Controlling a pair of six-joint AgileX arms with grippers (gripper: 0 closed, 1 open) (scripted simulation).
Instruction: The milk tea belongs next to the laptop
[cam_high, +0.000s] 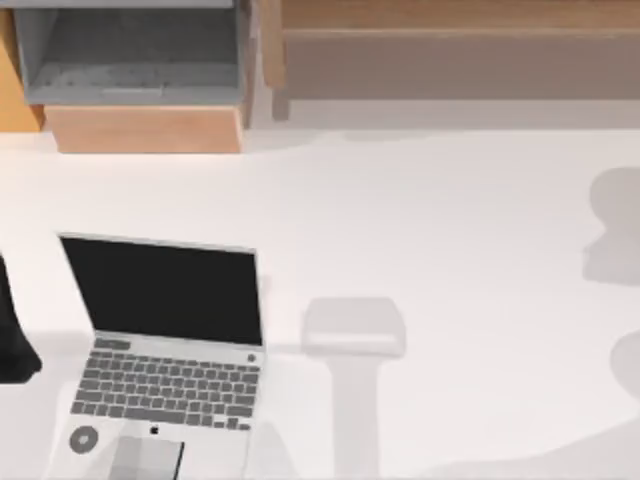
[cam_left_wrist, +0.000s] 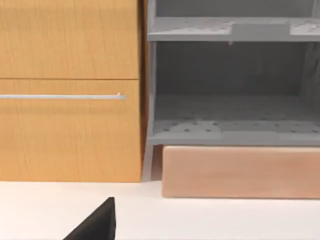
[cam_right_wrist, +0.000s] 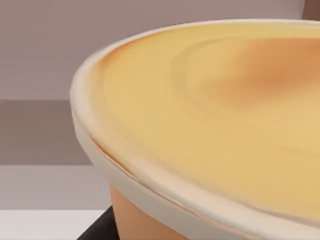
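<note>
Right wrist view has the milk tea (cam_right_wrist: 220, 125) very close, but I cannot tell if my right hand holds it; no cup stands beside the laptop (cam_high: 165, 355) yet

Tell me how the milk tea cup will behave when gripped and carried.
The milk tea has a wide, round top over a narrower tan side, so it may tip if tilted. Its smooth side looks slippery. The thin rim probably dents under a hard squeeze.

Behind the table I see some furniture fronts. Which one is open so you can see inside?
The grey shelf unit: its front is open, showing perforated shelves. The orange wooden cabinet beside it is closed, with a thin metal handle across it.
</note>
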